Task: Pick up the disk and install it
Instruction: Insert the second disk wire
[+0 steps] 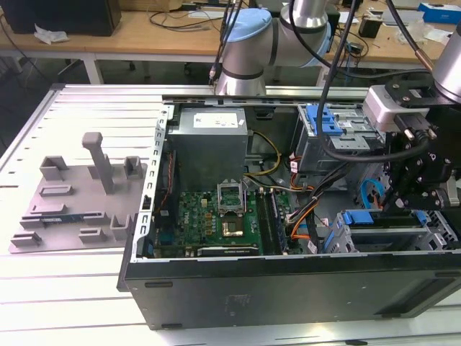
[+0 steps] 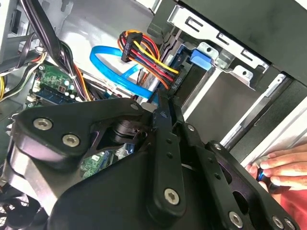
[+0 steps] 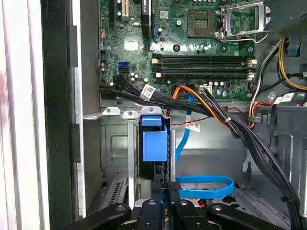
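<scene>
The gripper is low inside the computer case, its jaws closed together at the top of the disk, which sits upright in the metal drive cage.

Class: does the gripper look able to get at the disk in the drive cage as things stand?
Probably yes. In the first wrist view the gripper sits right at the disk in its drive cage slot; the blue cable and wire bundle pass beside, not between.
</scene>
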`<state>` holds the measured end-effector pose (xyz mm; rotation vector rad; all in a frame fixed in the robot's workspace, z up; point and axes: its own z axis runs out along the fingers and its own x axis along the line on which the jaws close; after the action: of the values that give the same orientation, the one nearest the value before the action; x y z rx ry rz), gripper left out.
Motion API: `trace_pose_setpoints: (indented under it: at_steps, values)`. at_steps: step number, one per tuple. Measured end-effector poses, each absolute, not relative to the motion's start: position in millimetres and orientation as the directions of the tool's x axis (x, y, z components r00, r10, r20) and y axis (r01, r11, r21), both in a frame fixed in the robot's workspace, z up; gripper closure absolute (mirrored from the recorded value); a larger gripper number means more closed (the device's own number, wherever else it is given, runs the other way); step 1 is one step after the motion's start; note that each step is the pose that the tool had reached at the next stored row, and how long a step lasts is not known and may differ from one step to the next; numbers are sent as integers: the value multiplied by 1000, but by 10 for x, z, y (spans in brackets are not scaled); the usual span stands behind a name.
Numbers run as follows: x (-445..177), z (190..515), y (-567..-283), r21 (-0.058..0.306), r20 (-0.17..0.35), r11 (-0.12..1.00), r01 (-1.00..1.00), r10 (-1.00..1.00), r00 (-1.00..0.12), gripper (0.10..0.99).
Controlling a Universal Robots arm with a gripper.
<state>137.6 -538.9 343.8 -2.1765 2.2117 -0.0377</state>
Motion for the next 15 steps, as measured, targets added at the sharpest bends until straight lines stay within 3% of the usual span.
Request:
trace_pose_setpoints:
  at_steps: [8, 9, 11, 15]
  values:
    - [1376, 3386, -5389, -44, -11, 16, -999, -1000, -16, 925]
    - [1376, 3386, -5389, -44, -12, 16, -999, -1000, -16, 914]
    - [1376, 3451, -5389, -44, -11, 16, -999, -1000, -16, 788]
    - [1376, 3595, -5387, -44, -11, 16, -999, -1000, -16, 788]
